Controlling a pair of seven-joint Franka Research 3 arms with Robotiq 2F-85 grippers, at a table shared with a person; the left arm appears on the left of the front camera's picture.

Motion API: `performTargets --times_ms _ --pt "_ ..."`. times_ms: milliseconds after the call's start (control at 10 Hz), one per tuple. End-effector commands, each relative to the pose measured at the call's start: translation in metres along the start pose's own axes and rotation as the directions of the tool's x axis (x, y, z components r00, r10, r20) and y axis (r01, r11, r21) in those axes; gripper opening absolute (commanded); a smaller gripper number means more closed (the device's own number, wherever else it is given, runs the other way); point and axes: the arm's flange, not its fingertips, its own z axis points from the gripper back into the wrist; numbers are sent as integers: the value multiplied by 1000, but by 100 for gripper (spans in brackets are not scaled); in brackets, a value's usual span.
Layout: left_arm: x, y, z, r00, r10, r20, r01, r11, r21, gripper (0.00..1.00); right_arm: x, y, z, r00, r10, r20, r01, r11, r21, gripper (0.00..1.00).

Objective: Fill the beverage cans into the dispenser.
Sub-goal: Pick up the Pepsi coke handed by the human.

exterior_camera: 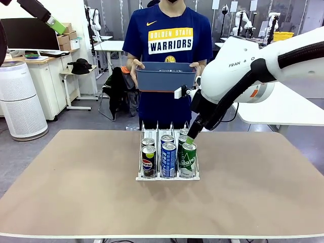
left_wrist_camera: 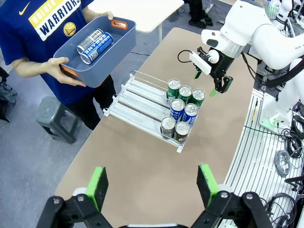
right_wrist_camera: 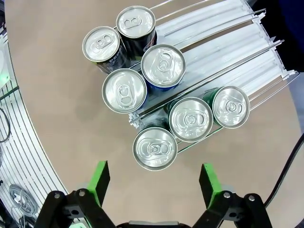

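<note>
Left gripper (left_wrist_camera: 152,171): fingers wide apart, holding nothing.
Right gripper (left_wrist_camera: 212,81): fingers wide apart and empty; it seems to be just above the green cans without touching, but the front view is not clear.
Dispenser (left_wrist_camera: 137,99): well ahead of the left fingers, under the right fingers.
Green cans (right_wrist_camera: 190,118): three in one lane, the front one straight ahead between the right fingers.
Blue cans (right_wrist_camera: 163,65): two in the middle lane, beyond the green ones.
Black Pepsi cans (exterior_camera: 149,164): two in the outer lane.
Bin (left_wrist_camera: 111,45): held by a person (left_wrist_camera: 33,42) beyond the dispenser, with two lying cans (left_wrist_camera: 95,42) inside.

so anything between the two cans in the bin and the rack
Nothing visible does: the rack is bare at the back, its cans stand at the front, the right hand hovers open above them.
</note>
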Motion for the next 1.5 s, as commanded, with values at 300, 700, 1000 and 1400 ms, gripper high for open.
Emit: performTargets --times_ms 300,700,1000,1400 --pt "-1 -1 0 1000 7 -12 -7 1000 2 100 2 0 0 1000 6 -7 -6 1000 -3 100" --pt "-1 -1 0 1000 7 -12 -7 1000 2 100 -4 -3 15 1000 -5 -8 5 1000 25 100" --pt "-1 -1 0 1000 7 -12 -7 1000 2 100 -4 -17 65 996 24 81 -27 999 38 100" --pt "-1 -1 0 1000 7 -12 -7 1000 2 100 -8 -48 155 989 80 126 -94 990 106 100"
